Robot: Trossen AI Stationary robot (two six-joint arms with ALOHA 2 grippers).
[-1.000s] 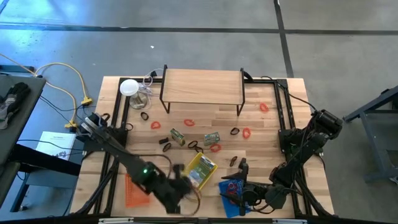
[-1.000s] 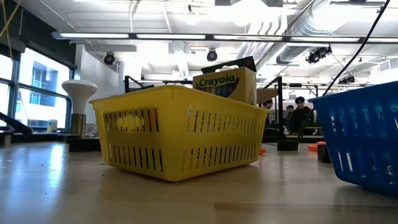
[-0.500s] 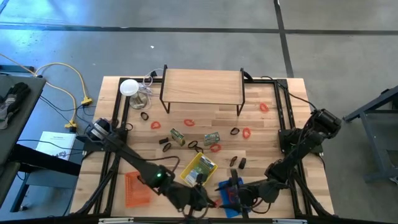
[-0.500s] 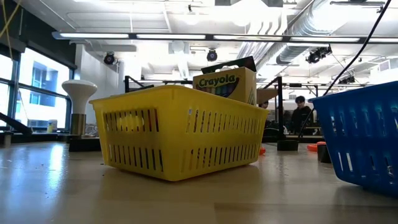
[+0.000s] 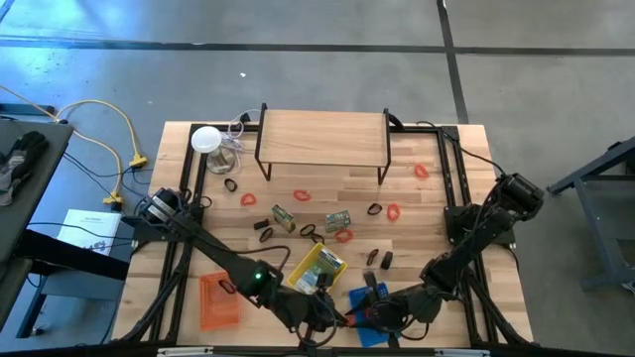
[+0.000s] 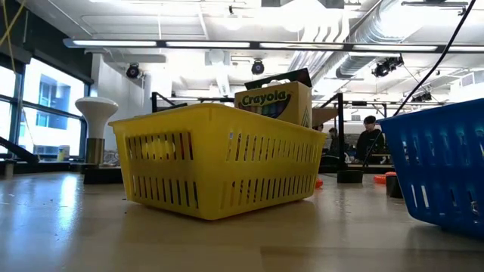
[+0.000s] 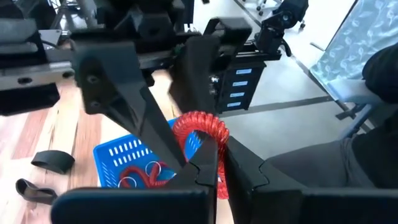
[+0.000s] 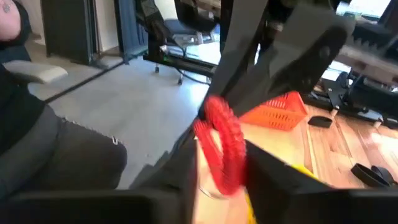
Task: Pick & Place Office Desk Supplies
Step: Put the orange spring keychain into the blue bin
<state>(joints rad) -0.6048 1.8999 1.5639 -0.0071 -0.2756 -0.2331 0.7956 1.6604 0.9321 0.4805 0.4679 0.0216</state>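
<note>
A red coiled loop (image 7: 200, 127) (image 8: 222, 140) hangs between my two grippers near the table's near edge, beside the blue basket (image 5: 375, 305). My left gripper (image 5: 332, 315) (image 7: 211, 167) is shut on it from the left. My right gripper (image 5: 355, 315) (image 8: 222, 177) meets it from the right, with a finger against each side of the coil. Red rubber bands (image 5: 302, 195), black clips (image 5: 375, 209) and green packets (image 5: 338, 219) lie loose on the wood farther back. Neither gripper shows in the low view. My left gripper pinches one strand of the coil (image 7: 215, 148) between its two fingertips, reaching level from the table's left. The loop stands up past the fingertips, lifted clear above the blue basket's edge. My right gripper has the coil's body (image 8: 231, 167) between its two fingers, one on each side, coming level from the table's right. The fingers lie across the loop, which is clear of the table.
A yellow basket (image 5: 317, 270) (image 6: 219, 162) holds a Crayola box (image 6: 274, 102). An orange basket (image 5: 218, 300) sits near left. The blue basket (image 7: 130, 152) holds red bands. A wooden riser shelf (image 5: 322, 139) and a white disc (image 5: 205, 139) stand at the back.
My left gripper has gone along the near edge toward the table's right, past the yellow basket. My right gripper has come toward the table's near edge over the blue basket, and the two now meet at the red coil.
</note>
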